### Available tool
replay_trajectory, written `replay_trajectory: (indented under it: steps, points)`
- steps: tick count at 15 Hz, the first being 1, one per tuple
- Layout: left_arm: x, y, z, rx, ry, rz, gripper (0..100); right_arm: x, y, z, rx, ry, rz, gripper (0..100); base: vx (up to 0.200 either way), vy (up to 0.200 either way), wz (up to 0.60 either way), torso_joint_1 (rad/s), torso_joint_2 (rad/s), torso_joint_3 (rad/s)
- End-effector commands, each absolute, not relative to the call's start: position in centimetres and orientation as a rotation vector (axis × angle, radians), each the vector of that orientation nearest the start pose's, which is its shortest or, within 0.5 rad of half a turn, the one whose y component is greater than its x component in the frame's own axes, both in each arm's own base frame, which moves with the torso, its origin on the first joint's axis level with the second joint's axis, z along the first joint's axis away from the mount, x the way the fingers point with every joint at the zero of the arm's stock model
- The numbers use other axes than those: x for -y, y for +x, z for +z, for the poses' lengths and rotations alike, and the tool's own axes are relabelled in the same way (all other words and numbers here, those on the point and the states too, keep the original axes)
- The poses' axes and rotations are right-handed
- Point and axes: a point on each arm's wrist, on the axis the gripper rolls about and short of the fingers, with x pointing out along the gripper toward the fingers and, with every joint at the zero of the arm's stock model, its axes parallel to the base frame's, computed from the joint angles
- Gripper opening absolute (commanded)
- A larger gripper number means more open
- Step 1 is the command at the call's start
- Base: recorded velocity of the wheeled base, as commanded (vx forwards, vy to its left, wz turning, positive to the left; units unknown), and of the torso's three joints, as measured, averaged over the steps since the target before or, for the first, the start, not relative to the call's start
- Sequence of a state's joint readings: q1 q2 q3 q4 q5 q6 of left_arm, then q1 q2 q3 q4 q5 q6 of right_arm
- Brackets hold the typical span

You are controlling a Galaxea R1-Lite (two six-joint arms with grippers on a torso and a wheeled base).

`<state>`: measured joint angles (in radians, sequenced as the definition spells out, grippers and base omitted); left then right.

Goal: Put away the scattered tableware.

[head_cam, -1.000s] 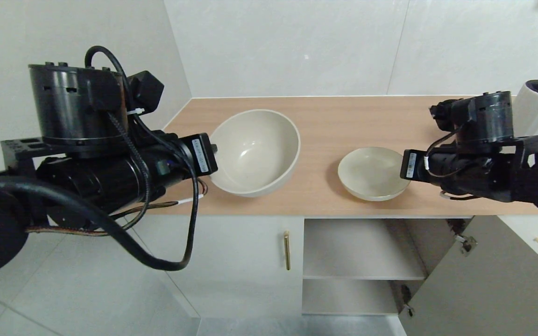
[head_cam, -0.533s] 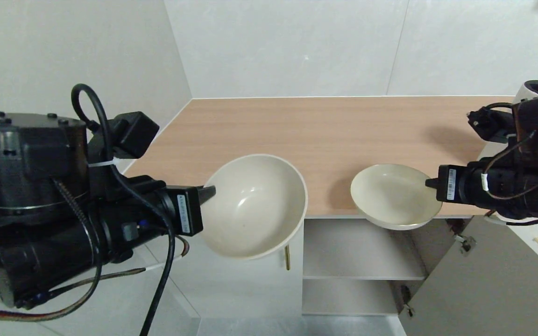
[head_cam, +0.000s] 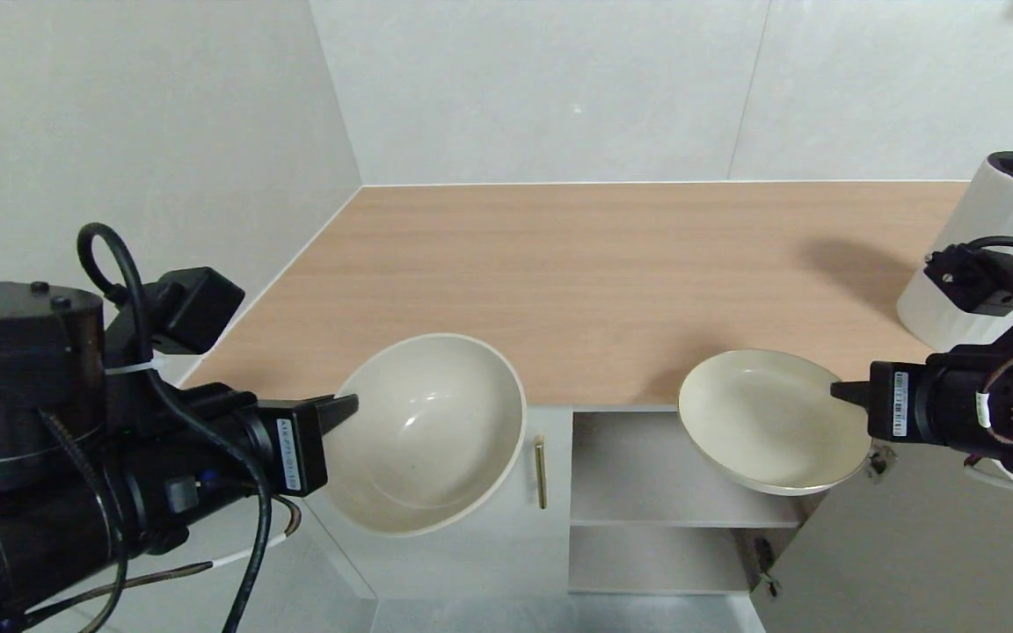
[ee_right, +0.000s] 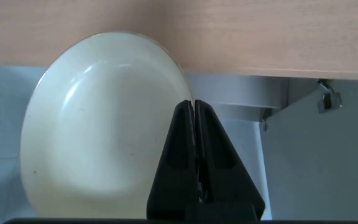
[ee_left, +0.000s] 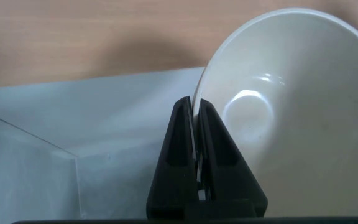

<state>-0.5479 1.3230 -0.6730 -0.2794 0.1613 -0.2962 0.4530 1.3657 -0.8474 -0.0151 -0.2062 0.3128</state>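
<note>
Deep cream bowl (head_cam: 427,431) and shallow cream dish (head_cam: 761,418), clenched by left gripper (head_cam: 350,404) and right gripper (head_cam: 836,391), have left the wooden counter (head_cam: 594,264), probably for stowing.

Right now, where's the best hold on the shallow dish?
The shallow dish is wide and low, so only its thin rim fits the fingers. Come from the robot's right side, where the right gripper pinches it.

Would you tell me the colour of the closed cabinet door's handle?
Gold; the slim bar handle shows best in the head view.
</note>
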Motion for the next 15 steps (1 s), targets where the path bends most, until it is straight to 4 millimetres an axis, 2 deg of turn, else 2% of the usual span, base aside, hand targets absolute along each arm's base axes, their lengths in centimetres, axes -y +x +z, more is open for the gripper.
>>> replay_trajectory:
  steps: [1,4,15]
  points:
    - [10.7,18.1,20.0,-0.439,-0.150,-0.335,0,-9.0,19.3,22.5,-0.501,0.143,0.169,0,0.000,0.000,0.00,0.000,0.00,0.000]
    - [11.0,18.4,19.4,-0.463,-0.142,-0.336,0,-9.1,19.6,21.9,-0.526,0.137,0.184,0,-0.200,0.000,0.00,0.007,0.00,0.002]
    - [11.0,18.4,19.2,-0.472,-0.137,-0.340,0,-9.2,19.7,21.4,-0.542,0.129,0.182,0,0.000,0.000,0.00,0.000,0.00,0.000]
